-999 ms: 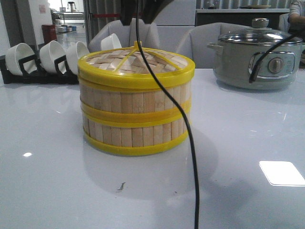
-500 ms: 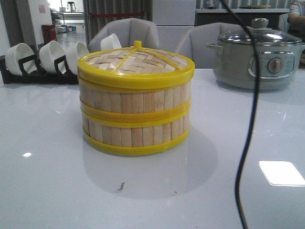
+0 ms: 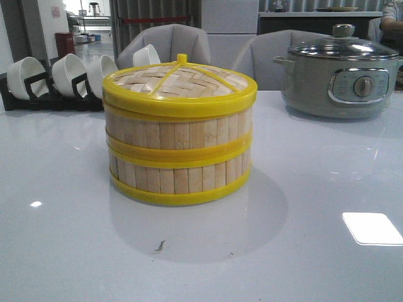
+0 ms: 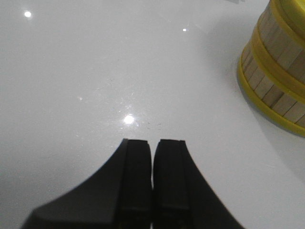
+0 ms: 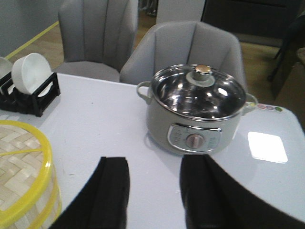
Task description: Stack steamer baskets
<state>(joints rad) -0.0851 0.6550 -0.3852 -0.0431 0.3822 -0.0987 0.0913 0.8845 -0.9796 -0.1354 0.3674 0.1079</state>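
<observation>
The steamer baskets (image 3: 179,157) stand stacked two high mid-bench, capped by the woven lid (image 3: 179,82), axis upright, no long side. They look light, stiff and somewhat brittle; the yellow rims seem the safest hold. The left gripper (image 4: 152,148) hangs beside them, fingers pressed together and empty. The right gripper (image 5: 155,181) has fingers spread, empty, facing the pot (image 5: 198,112) far right.

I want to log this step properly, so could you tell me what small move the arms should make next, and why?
Probably none beyond keeping both arms clear. The steamer baskets already sit one on the other, rims aligned, with the woven lid on top. The left pincer is shut over bare table, and the right pincer is open, holding nothing.
</observation>
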